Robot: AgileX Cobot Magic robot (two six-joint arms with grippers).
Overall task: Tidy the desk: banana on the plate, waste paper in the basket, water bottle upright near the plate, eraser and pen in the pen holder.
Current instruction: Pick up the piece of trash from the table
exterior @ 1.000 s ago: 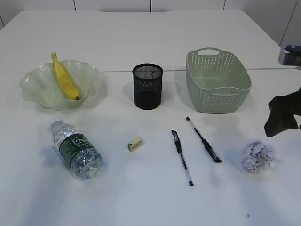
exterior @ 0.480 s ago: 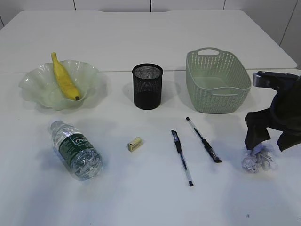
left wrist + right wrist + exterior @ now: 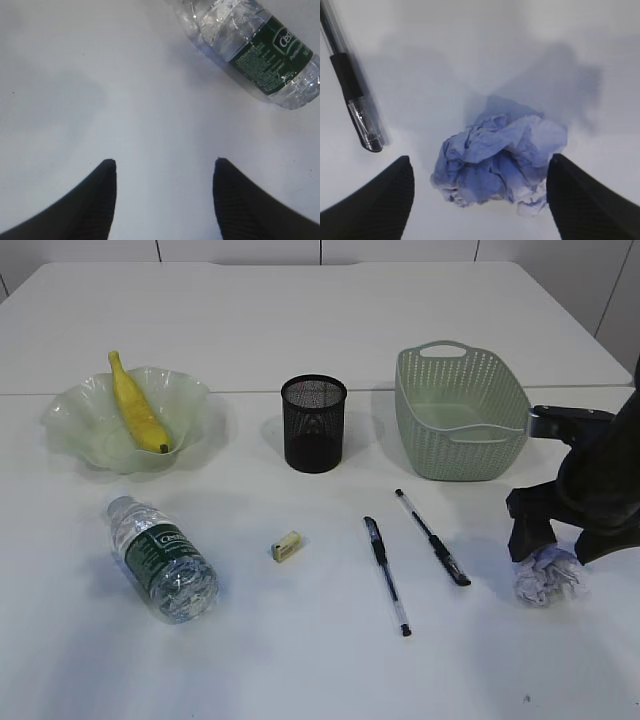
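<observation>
The crumpled waste paper (image 3: 548, 577) (image 3: 500, 160) lies on the white desk (image 3: 300, 660) at the right. My right gripper (image 3: 555, 555) (image 3: 480, 159) hangs open just above it, one finger on each side, not touching. The banana (image 3: 138, 410) lies in the pale green plate (image 3: 62, 425). The water bottle (image 3: 163, 558) (image 3: 255, 55) lies on its side. My left gripper (image 3: 164, 161) is open and empty over bare desk near it, unseen in the exterior view. The eraser (image 3: 286, 545) and two pens (image 3: 387, 575) (image 3: 433, 537) lie loose in front of the pen holder (image 3: 314, 423).
The sage-green basket (image 3: 460, 415) stands behind the pens, just left of and behind my right arm. One pen's tip (image 3: 355, 95) lies left of the paper in the right wrist view. A seam crosses the desk behind the plate and basket.
My right arm has come in from the right edge, moving left and down until its open fingers straddle the waste paper. Nothing else has moved.
</observation>
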